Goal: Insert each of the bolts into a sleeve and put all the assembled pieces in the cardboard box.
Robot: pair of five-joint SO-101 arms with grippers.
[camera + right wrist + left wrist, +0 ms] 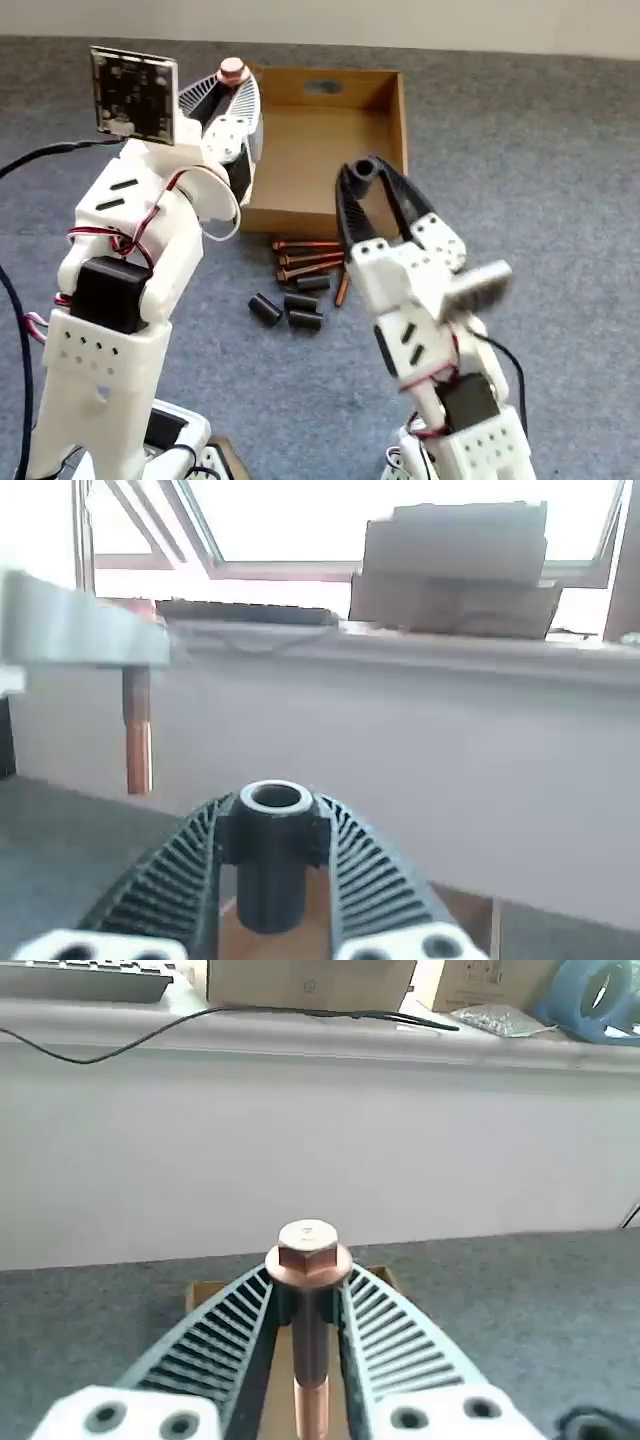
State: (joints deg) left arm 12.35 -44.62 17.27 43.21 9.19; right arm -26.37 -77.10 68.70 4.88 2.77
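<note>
the left gripper [233,84] is raised by the far left corner of the cardboard box [394,118]. its pale ribbed fingers [232,1328] are closed onto a copper bolt [234,69], which stands upright between them with its hex head on top. in the left wrist view the bolt [311,1260] runs down the narrow gap in that gripper [310,1295], its head sitting just above the fingertips, and a brown edge of the box [203,1294] shows behind.

the box lies open at the far middle of the grey table [530,150].

just in front of the box's near wall lie the loose bolts [306,258], a few side by side and roughly parallel to that wall, with one more [342,288] angled away at their right end. touching or just beside them, nearer the arms, sit several short black sleeves [291,306] on their sides.

to the right, the right gripper [366,172] points up near the box's near right corner, its black fingers [349,205] clamped around one black sleeve [364,169]. the right wrist view shows this sleeve [272,852] upright in that gripper [273,825], its hollow end facing up, with the copper shank of the held bolt [137,745] hanging farther off.
</note>
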